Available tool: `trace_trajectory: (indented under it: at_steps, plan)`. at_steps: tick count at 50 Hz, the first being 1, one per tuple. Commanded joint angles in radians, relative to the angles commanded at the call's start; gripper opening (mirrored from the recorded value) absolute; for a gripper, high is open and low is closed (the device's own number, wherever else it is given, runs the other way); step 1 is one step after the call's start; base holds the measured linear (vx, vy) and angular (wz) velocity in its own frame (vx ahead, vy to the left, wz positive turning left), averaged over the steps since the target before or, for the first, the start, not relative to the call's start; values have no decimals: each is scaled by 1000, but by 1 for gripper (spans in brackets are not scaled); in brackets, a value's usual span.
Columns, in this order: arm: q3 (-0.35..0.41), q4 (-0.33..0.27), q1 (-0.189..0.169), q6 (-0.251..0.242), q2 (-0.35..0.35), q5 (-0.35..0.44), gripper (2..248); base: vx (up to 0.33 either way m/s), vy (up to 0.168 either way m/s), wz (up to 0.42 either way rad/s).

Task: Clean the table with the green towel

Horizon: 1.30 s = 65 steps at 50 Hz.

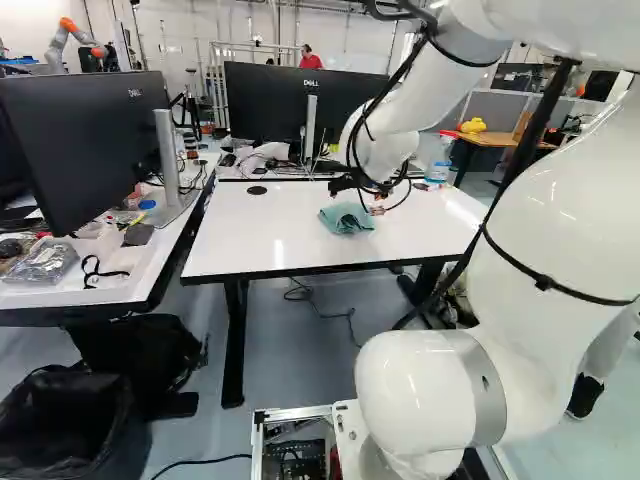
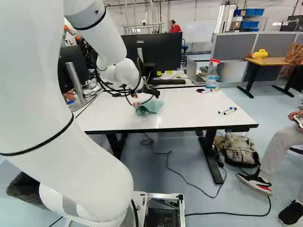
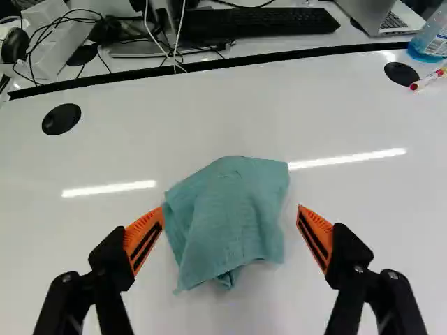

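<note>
And here we are at the white counter (image 1: pixel 290 250), with the green towel (image 3: pixel 227 216) lying crumpled on its top, and the hand (image 1: pixel 375 208) right over it! The wrist view shows the hand (image 3: pixel 231 211) released, its fingers spread wide, the towel between them, its edge right by one fingertip, while the other fingertip stands clear of the cloth.

Now, the obstacles! At the counter's far right corner in the right base view stands the spray bottle (image 2: pixel 211 75), upright, with a red-tipped marker (image 3: pixel 427 79) lying beside it. Further forward on that same side, two more markers (image 2: pixel 227 110) lie close together, out on the wiping surface. Two black discs (image 3: pixel 61 119) sit near the back edge, well apart, one beside that red-tipped marker.

Just behind, the rear counter (image 3: pixel 300 38) is busy: a keyboard (image 3: pixel 258 23), an open laptop (image 3: pixel 398 15), tangled cables (image 3: pixel 59 21), and a monitor (image 2: pixel 154 51) standing over them. Over at the left of the left base view, a side counter (image 1: pixel 120 285) carries another monitor (image 1: pixel 85 145) and a clear bag (image 1: pixel 45 261).
</note>
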Motion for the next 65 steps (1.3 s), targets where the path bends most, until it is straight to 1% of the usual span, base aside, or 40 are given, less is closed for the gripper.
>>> trace_trajectory:
  at_steps: [15, 30, 43, 65]
  plan:
    - [55, -2, 6, 0, 24, 74, 247, 0, 0, 0]
    - [130, -5, 15, 0, 55, 173, 247, 0, 0, 0]
    - [209, -8, 24, 0, 89, 280, 247, 0, 0, 0]
    - [364, -15, 43, 0, 155, 487, 247, 0, 0, 0]
